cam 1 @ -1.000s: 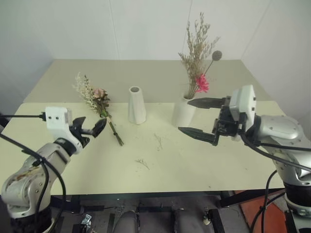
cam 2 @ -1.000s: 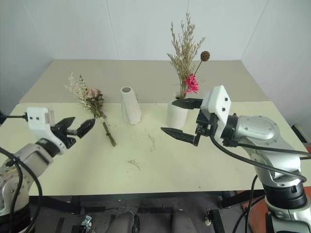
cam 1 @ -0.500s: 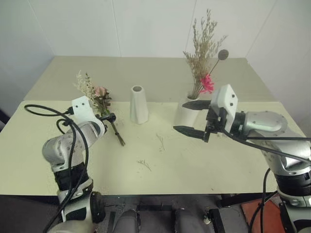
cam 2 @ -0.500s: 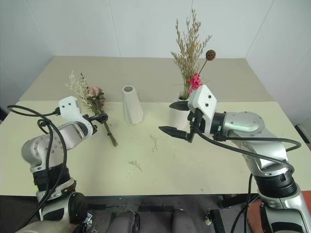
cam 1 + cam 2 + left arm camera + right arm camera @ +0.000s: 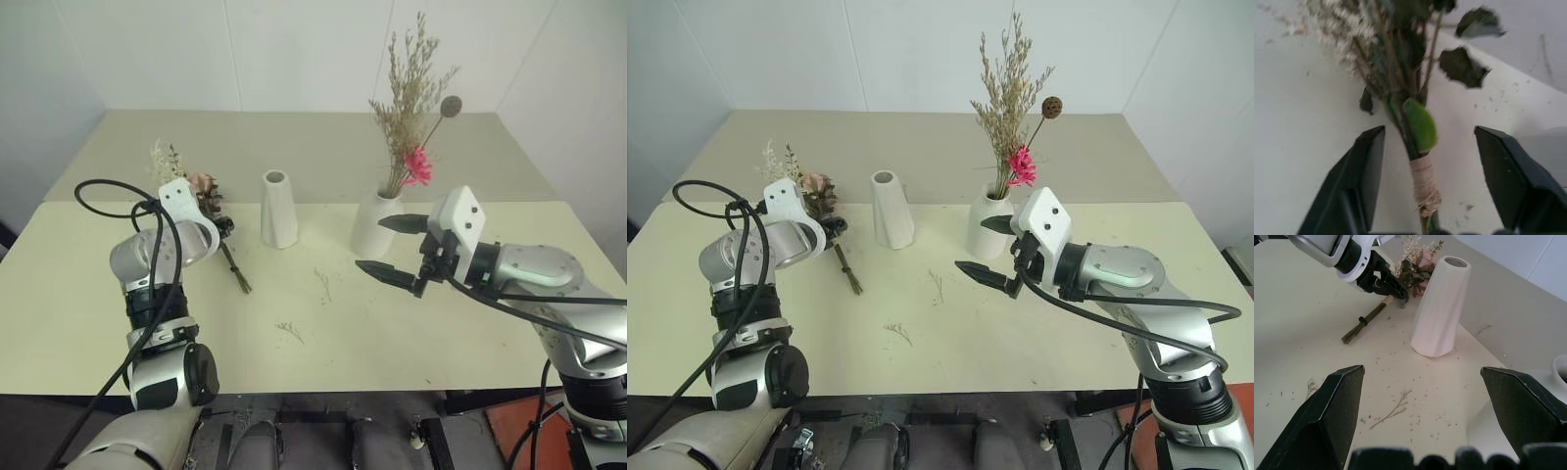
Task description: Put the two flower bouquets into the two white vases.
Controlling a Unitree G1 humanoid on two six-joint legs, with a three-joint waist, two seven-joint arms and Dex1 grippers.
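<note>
The rose bouquet (image 5: pixel 201 196) lay flat on the pale table (image 5: pixel 411 333), at its left far part, with its stems (image 5: pixel 235 269) running toward the near side and its pale pink rose and whitish sprigs toward the far side. The left gripper (image 5: pixel 1427 181) was down over it at the binding: in the left wrist view its two black fingers (image 5: pixel 1359 176) stood on either side of the twine-wrapped stem (image 5: pixel 1425 183), with clear gaps between each finger and the stem, so the jaws were apart and not gripping. From the right wrist view the same gripper (image 5: pixel 1388 286) straddled the bouquet just where the stems met the leaves.

The tall slim cone vase (image 5: pixel 277 211) stood upright and empty, just right of the bouquet and apart from it. Further right stood the rounded bottle vase (image 5: pixel 377 225), upright, with the daisy bouquet (image 5: pixel 411 108) standing in its neck: a bright pink daisy (image 5: pixel 418 164), tall beige sprigs and a round seed head (image 5: pixel 451 106) on a thin stalk.

The right gripper (image 5: pixel 392 250) hung above the table just in front of the bottle vase, its fingers (image 5: pixel 387 274) spread wide and holding nothing, pointing toward the left. In the right wrist view those fingers (image 5: pixel 1327 416) framed the cone vase (image 5: pixel 1440 308) and the table.

Loose twig scraps (image 5: pixel 288 330) lay on the table between the two arms, with another small scrap (image 5: pixel 320 282) nearer the vases.
</note>
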